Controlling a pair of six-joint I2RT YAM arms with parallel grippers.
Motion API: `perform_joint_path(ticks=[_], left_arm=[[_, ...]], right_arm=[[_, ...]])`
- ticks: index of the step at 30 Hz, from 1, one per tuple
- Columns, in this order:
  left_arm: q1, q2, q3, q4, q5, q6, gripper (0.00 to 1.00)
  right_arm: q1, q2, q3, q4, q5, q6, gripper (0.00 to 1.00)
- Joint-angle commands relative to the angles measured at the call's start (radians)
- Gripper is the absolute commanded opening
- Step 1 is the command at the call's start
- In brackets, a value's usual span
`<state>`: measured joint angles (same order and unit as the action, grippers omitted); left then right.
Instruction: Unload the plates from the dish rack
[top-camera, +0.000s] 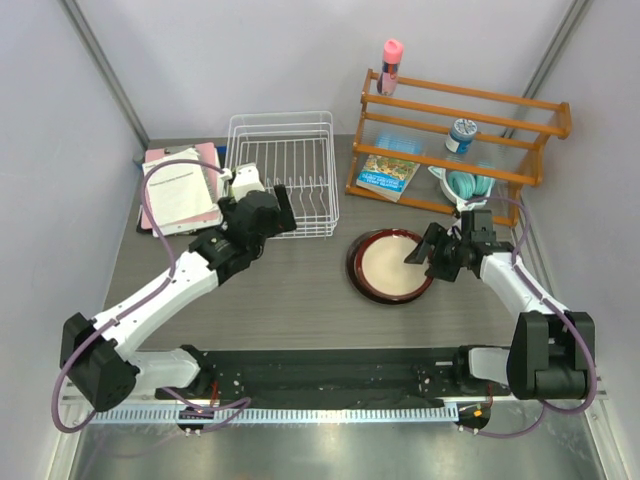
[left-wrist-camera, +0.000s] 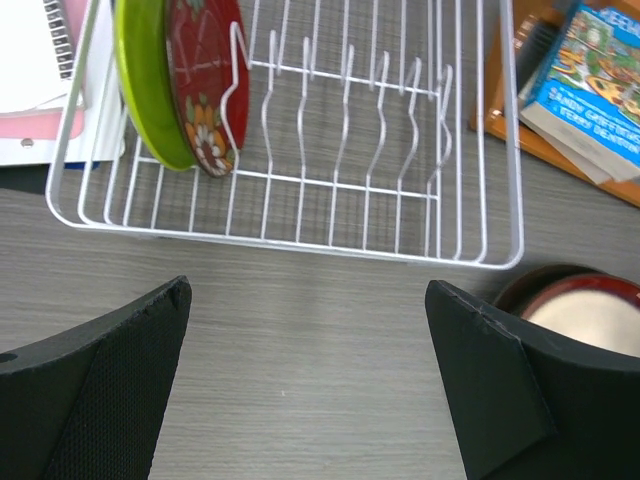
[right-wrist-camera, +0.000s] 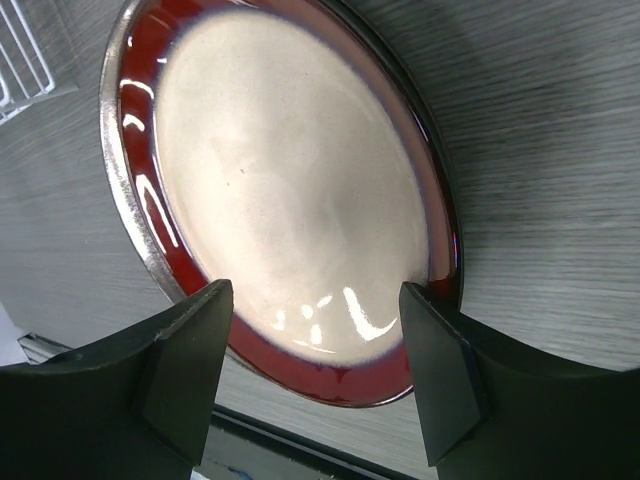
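White wire forms the rack (top-camera: 282, 170), a rectangular basket with upright dividers. It stands toward the back of the table (top-camera: 300, 300), left of a wooden shelf (top-camera: 470, 110). In the left wrist view we see two plates standing on edge at its left end. A lime green plate (left-wrist-camera: 145, 80) is outermost, and a red floral plate (left-wrist-camera: 205, 95) leans against it on the side toward the middle.

The left claw (left-wrist-camera: 310, 390) hangs over the table just in front of the rack's near wall. Its jaws are spread wide with nothing between them. Both standing plates lie ahead of it and off to its left, apart from its fingers (left-wrist-camera: 100, 400).

The red-rimmed plate (top-camera: 390, 265) is cream inside with a glossy dark red band. It lies on top of a dark plate on the table to the right of the rack, in front of the shelf. In the right wrist view a grey margin runs along its left edge, and we cannot tell whether that belongs to the plate underneath.

The right claw (right-wrist-camera: 315, 375) sits at this plate's right rim as seen from above. Its jaws stand well apart and are closed on nothing. From the wrist camera the plate's near rim runs across the gap between the two fingers and spreads wider than the gap on both sides. We cannot tell whether the fingertips touch it.
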<state>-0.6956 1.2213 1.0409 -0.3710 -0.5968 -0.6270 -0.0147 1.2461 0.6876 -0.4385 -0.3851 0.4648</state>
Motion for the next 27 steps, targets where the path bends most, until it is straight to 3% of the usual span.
perform_joint_path(ticks=[1,5,7,11,19,27], left_arm=[[0.065,0.036,0.022,0.038,0.011,-0.002,1.0],[0.159,0.101,0.085,0.023,0.022,0.01,0.99],[0.195,0.148,0.123,0.027,-0.026,0.027,0.99],[0.255,0.243,0.189,0.087,0.014,0.065,1.0],[0.268,0.472,0.363,0.086,0.02,0.121,0.93],[0.275,0.558,0.406,0.115,-0.034,0.119,0.89]], right_arm=[[0.004,-0.039,0.01,0.05,-0.037,-0.017,0.73],[0.004,-0.181,0.029,0.06,-0.02,-0.003,0.77],[0.004,-0.206,0.056,0.054,-0.046,-0.009,0.77],[0.004,-0.224,0.081,0.049,-0.08,-0.003,0.77],[0.004,-0.157,0.096,0.046,-0.069,-0.044,0.77],[0.004,-0.14,0.105,0.043,-0.077,-0.058,0.77]])
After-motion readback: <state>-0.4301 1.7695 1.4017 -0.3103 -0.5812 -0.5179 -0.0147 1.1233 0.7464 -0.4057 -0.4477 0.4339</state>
